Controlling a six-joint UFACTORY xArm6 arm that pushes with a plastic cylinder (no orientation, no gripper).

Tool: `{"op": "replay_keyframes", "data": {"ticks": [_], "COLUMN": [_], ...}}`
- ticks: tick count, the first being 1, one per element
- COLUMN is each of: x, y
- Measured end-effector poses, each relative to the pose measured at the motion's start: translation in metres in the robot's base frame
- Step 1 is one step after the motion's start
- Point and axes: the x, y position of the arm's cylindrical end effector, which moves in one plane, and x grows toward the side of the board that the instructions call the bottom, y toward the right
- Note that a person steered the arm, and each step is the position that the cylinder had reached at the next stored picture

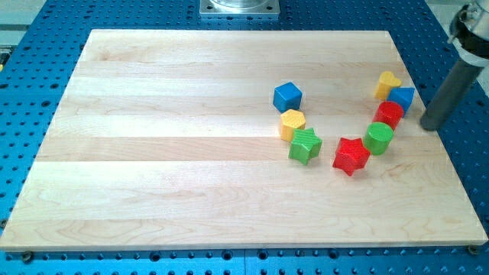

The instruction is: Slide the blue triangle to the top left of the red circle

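The blue triangle (403,97) sits near the view's right edge of the wooden board, just above and right of the red circle (390,114), touching or nearly touching it. My tip (429,125) is at the lower end of the dark rod, just right of the red circle and a little below and right of the blue triangle, with a small gap to both. A yellow block (387,83) lies just above and left of the blue triangle. A green circle (378,137) lies just below the red circle.
A red star (351,155) lies left of and below the green circle. A blue cube (288,96), a yellow hexagon (293,123) and a green star (305,145) form a column near the middle. The board's right edge (447,153) is close to my tip.
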Motion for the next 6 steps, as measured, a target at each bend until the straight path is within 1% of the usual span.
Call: {"op": "replay_keyframes", "data": {"ticks": [1,2,3,4,5,6], "x": [-0.005,-0.024,-0.035,-0.035,-0.035,-0.05], "y": [-0.021,-0.003,-0.021,-0.045,-0.018,-0.001]}}
